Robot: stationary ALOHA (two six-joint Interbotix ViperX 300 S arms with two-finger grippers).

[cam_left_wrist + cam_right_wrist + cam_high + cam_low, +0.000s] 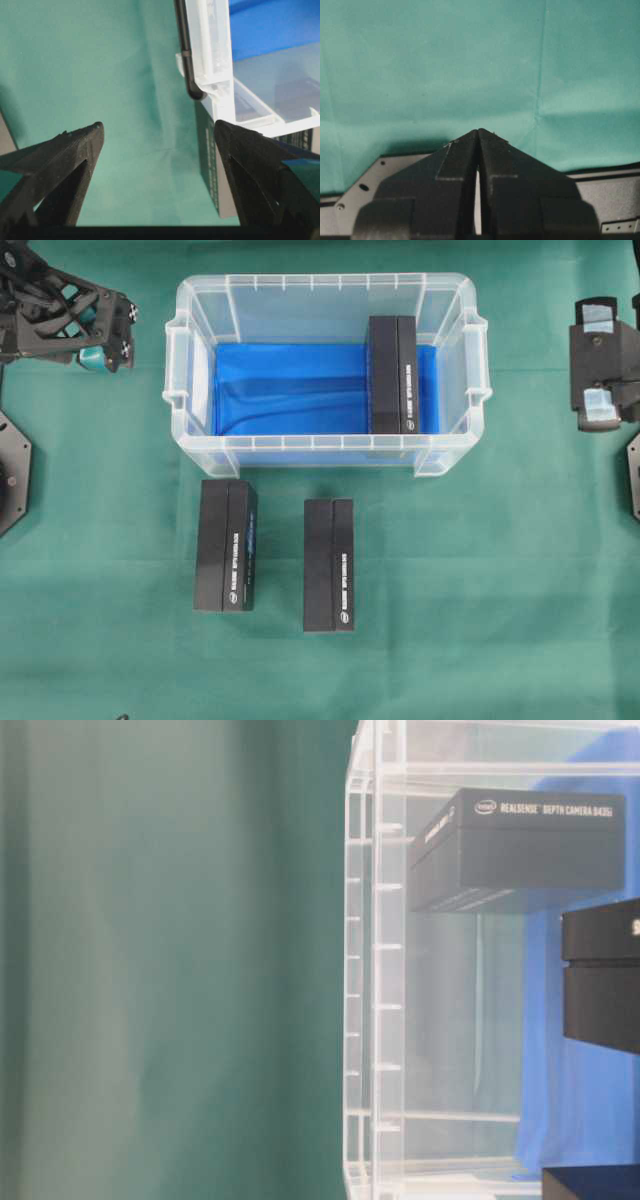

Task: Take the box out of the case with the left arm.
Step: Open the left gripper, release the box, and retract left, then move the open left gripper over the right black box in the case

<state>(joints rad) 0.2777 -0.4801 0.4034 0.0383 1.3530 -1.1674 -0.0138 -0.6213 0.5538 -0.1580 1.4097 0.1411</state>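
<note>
Your left end effector (105, 340) hangs wide open and empty at the upper left of the overhead view, clear of the case (190, 350), its teal pads showing. The case sits at the top middle of the green desk (480, 590), and one black box (392, 375) stands inside it on the blue sheet (290, 390), near the right-hand end. That box's long axis runs from the far wall toward the near wall, its printed strip facing up.

Two more black boxes lie outside on the desk, just in front of the case: the left outside box (226, 545) below the case's near-left corner, the middle outside box (329, 564) beside it and a little apart. Both point the same way as the one inside.

The table-level view gives you what the overhead cannot: the white lettering along the boxed item's side, seen through the clear ribbed wall, with the picture turned on its side.

Your left wrist view shows the two black fingers (60, 170) spread far apart over bare cloth, the case's corner and handle at upper right and a box edge beneath it.

The right wrist view shows the right end effector (478, 132), its fingers pressed together on nothing above the cloth.
</note>
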